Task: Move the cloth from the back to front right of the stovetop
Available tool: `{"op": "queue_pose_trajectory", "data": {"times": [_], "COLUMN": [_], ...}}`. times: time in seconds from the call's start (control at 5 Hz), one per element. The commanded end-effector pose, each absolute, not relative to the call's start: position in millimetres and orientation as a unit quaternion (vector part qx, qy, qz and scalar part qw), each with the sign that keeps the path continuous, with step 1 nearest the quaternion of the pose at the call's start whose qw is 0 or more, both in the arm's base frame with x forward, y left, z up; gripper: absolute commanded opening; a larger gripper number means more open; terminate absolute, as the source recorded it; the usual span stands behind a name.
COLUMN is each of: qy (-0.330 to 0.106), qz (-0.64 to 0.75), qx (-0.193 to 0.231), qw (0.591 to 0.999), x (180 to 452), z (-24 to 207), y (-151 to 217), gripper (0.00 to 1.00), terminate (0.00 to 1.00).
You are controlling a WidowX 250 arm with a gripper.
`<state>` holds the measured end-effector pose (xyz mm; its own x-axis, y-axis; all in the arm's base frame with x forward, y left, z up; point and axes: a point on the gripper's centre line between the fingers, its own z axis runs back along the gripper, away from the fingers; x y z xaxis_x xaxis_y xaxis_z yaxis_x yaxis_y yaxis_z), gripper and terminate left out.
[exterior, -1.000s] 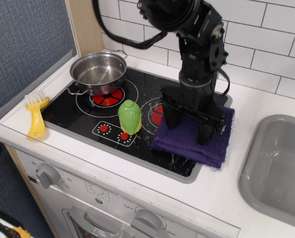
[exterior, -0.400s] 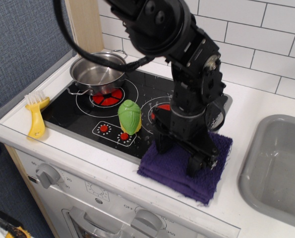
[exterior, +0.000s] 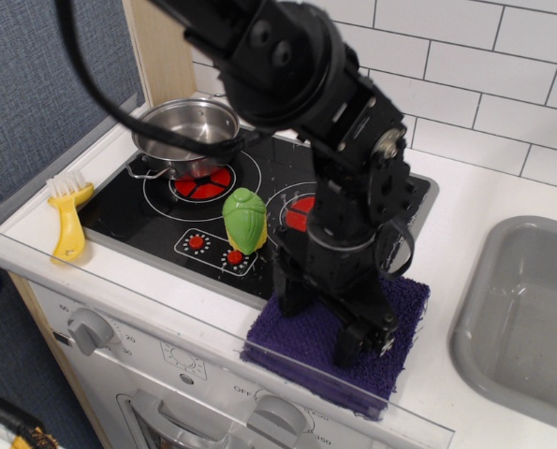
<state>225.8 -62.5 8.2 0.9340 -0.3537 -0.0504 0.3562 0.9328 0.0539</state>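
Directly beneath the gripper (exterior: 320, 327), whose spread fingers pressed down into it, the cloth (exterior: 395, 354) overhung the stovetop (exterior: 156, 220) front-right corner.

dark purple cloth (exterior: 390, 360), glossy black stovetop (exterior: 156, 220) with red burners, green toy (exterior: 245, 222), yellow brush (exterior: 70, 222)

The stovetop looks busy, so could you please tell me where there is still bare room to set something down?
Bare glass on the stovetop lies between the yellow brush and the dial marks, in front of the steel pot. The white counter between stovetop and sink is also free. The front right corner is crowded: the cloth lies under the gripper, beside the green toy.
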Motion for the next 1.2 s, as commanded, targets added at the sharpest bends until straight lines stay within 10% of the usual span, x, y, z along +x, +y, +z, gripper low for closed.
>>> {"op": "queue_pose_trajectory", "data": {"times": [0.0,0.8,1.0], "qy": [-0.029,-0.097,-0.097], "qz": [-0.136,-0.075,-0.075], "qx": [-0.004,0.029,0.029], "qw": [0.990,0.992,0.992], "x": [227,240,240], "z": [67,76,76], "y": [-60,-43,-43], "gripper": [1.00,1.00,1.00], "terminate": [0.00,0.00,1.00]}}
